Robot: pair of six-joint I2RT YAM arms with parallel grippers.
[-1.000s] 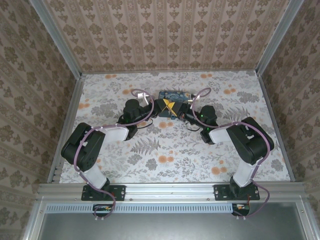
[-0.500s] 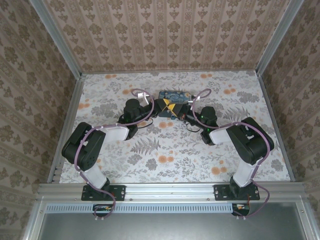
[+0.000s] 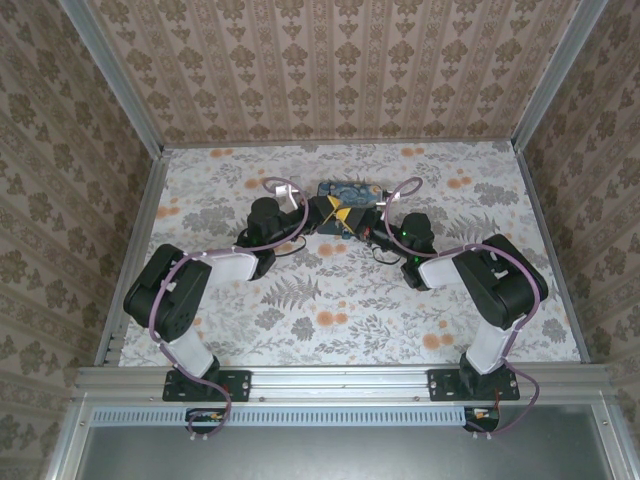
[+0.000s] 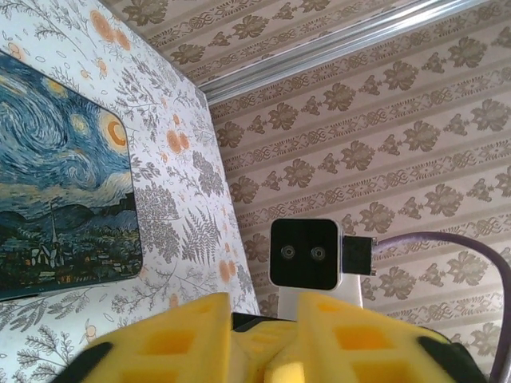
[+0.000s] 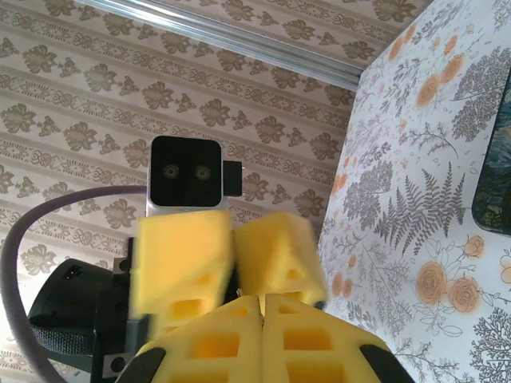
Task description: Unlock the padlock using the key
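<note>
**Two tools meet beside the tin, padlock hidden**

From above: the yellow foam-padded left tool (image 3: 330,212) and the matching right tool (image 3: 351,221) meet tip to tip over the floral-printed desk (image 3: 330,300). They sit just on the near side of the blue rectangular metal tin printed with a swirling night sky (image 3: 345,189). The jaws are too small here to read.

Left wrist: the tin (image 4: 56,183) lies to the left of the pads (image 4: 168,343). The left tool stands partly open, with more yellow foam in the gap. I cannot tell whether it holds anything. A white-and-black camera block (image 4: 303,254) faces it from just beyond.

Right wrist: the right tool (image 5: 261,302) has its pads pressed together, fully closed, with nothing visible between them. Just ahead, the left tool's blurred pads (image 5: 185,259) show a narrow gap. The tin's dark edge (image 5: 497,191) is at the right.

I cannot tell where the small metal padlock and its key are. My guess is that they are hidden among the meeting pads, near the tin. Such a lock should be light, rigid and slippery. It is best pinched across its flat body, leaving the keyhole free.
</note>
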